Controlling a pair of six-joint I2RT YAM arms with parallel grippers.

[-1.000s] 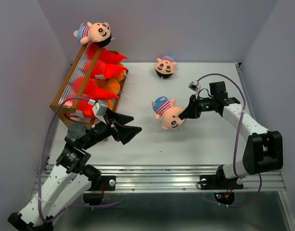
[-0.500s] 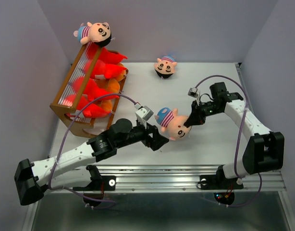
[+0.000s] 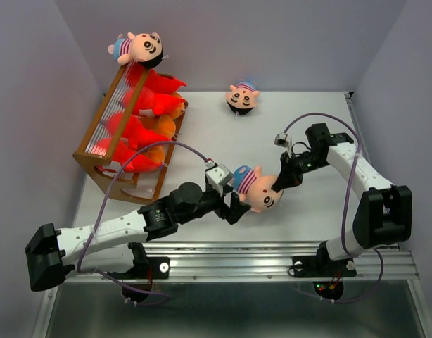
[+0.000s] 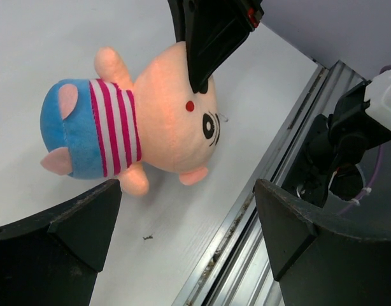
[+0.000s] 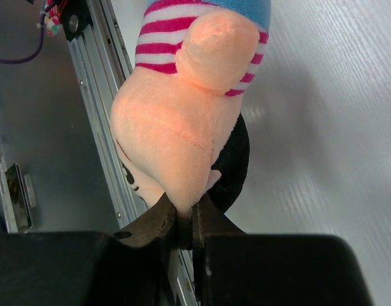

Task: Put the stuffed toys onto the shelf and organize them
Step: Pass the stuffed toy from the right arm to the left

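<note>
Left gripper (image 3: 237, 204): spread to full width, grips nothing. Is short of the nearest doll head (image 3: 260, 193), per left wrist view.
Right gripper (image 3: 278, 184): pressed almost together, pinches a fold of plush at the edge of that head's face. Keeps it near the front edge of the table (image 3: 202, 141), between the two arms. Lifted or resting: cannot tell.

Top view only:
- shelf (image 3: 96, 151) at far left, tilted
- red toys (image 3: 131, 130) and orange toys (image 3: 163, 127) packed on its tiers
- second doll head (image 3: 140, 47) on its top rail
- third doll head (image 3: 242, 97) loose at the far side

Left wrist view: face with red cheek dot and black eye.
Right wrist view only: stitched seam and black patch by the pinch.

Materials:
- shelf: orange-brown wood frame, translucent slats
- table: white, finely ribbed
- heads: round, soft peach plush
- caps: blue, with red-and-white stripes
</note>
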